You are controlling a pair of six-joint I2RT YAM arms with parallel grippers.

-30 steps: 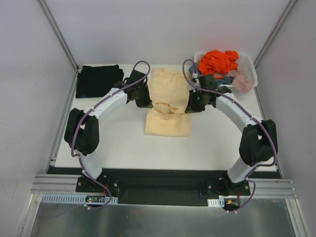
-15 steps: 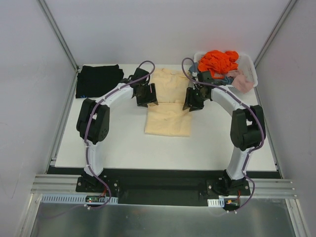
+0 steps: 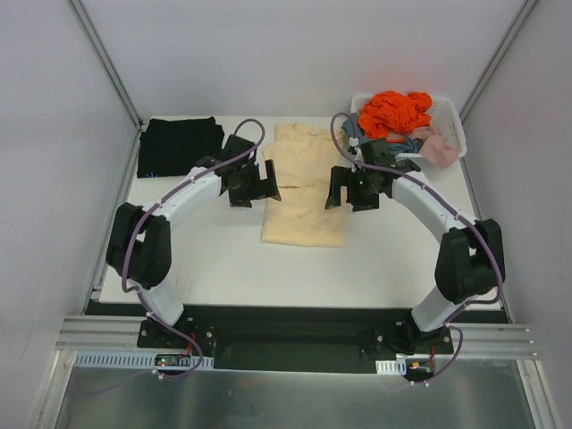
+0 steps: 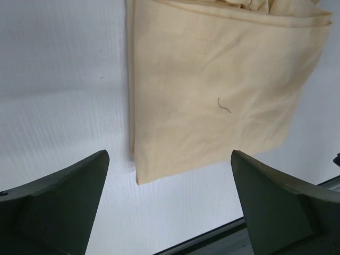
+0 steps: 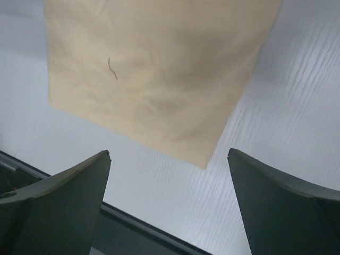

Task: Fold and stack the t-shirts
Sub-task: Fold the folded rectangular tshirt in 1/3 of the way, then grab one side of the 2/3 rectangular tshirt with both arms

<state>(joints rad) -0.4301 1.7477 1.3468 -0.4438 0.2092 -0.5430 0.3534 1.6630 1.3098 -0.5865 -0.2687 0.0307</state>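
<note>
The cream t-shirt (image 3: 304, 201) is seen folded on the worktop (image 3: 214, 259), flanked by the left end effector (image 3: 261, 182) and the right end effector (image 3: 340, 189). The black t-shirt (image 3: 177, 146) is placed far left.

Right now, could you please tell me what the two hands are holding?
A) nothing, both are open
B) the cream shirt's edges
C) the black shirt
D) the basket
A: the wrist views show the left hand and right hand spread open and empty over the cream-yellow t-shirt.
</note>
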